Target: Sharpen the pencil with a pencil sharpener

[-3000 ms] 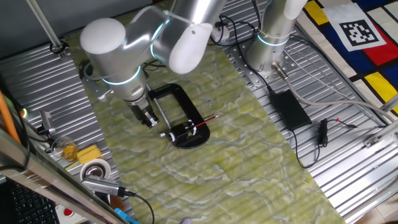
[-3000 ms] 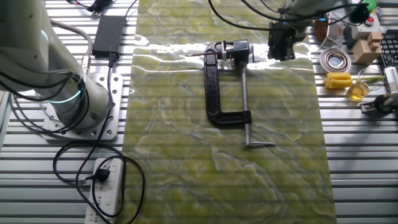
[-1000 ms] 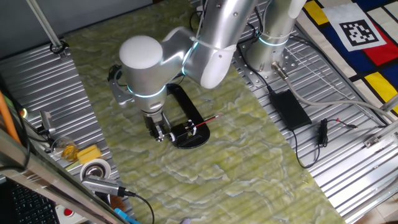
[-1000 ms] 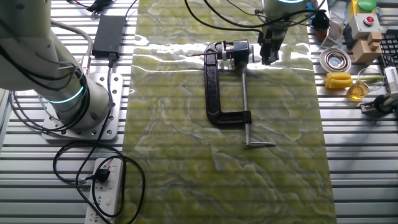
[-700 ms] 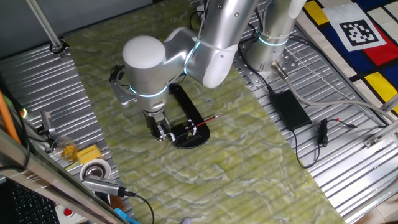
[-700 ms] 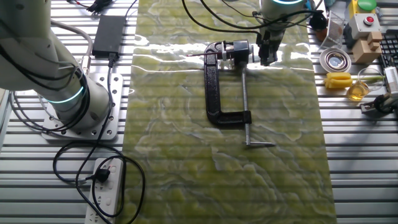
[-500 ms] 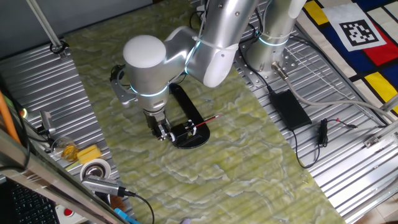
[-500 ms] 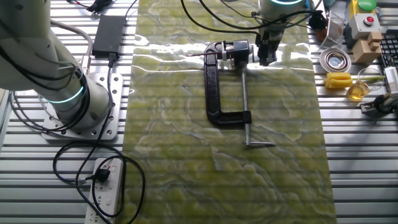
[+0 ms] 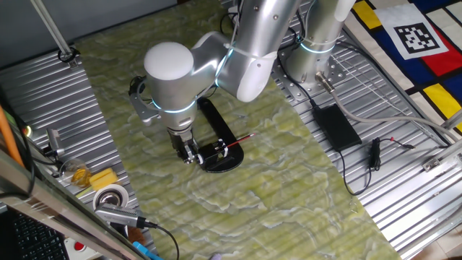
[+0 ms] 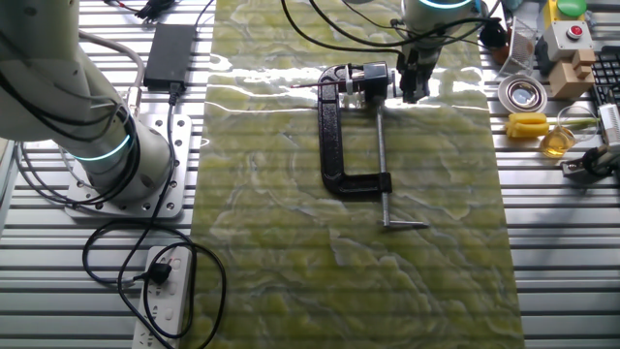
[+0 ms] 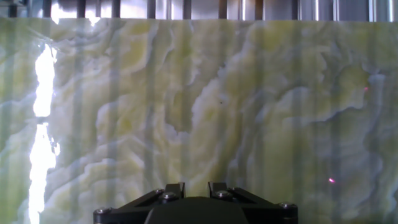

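Green-yellow marbled mat (image 10: 291,242) covers the ribbed metal desk (image 10: 562,252); on it sits the black pencil sharpener with an oval flat base, C-shaped clamp frame and silver rod (image 10: 351,136), base end at the far edge of the mat in the other fixed view. Thin short red pencil (image 9: 241,140) lies across the oval base (image 9: 221,157), dark tip toward the small white parts, its other end sticking out past the base rim; in the other fixed view it is only a faint red line (image 10: 306,85) left of the frame. Silver arm's black two-finger hand (image 9: 188,154) is down low just beside the white fittings at the base, apparently by the rod end; contact can't be confirmed. The other fixed view puts the hand (image 10: 414,78) right of the sharpener head, close to it. Hand view shows only mat past the fingers, nothing between them, tips visible at the bottom edge, so I can tell the fingers are slightly apart. Progress judgement: pencil looks seated in the sharpener, hand positioned at the mechanism, but no sign of shavings or a finished point, so the actual sharpening stroke looks not yet done. Black power brick (image 9: 335,124) and yellow block (image 9: 103,178) are off the mat, not involved.
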Controlling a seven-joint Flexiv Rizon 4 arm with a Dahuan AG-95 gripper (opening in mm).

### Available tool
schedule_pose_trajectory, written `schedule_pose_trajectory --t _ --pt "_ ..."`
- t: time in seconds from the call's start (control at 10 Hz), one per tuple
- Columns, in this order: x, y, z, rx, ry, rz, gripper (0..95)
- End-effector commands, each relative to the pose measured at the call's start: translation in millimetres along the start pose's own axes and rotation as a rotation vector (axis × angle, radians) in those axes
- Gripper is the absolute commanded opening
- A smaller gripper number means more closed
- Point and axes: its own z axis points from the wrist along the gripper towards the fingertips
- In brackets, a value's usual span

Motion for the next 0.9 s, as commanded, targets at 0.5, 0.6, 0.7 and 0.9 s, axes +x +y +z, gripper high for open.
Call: schedule_pose_trajectory --t 0.5,0.6,0.7,0.9 --pt "0.1 -0.3 0.9 0.002 -0.003 0.006 0.0" --pt "0.1 -0.3 0.9 0.002 -0.003 0.007 0.0" --pt "0.1 -0.3 0.9 0.002 -0.003 0.007 0.0" --pt "0.0 -0.8 0.8 0.001 -0.003 0.008 0.0"
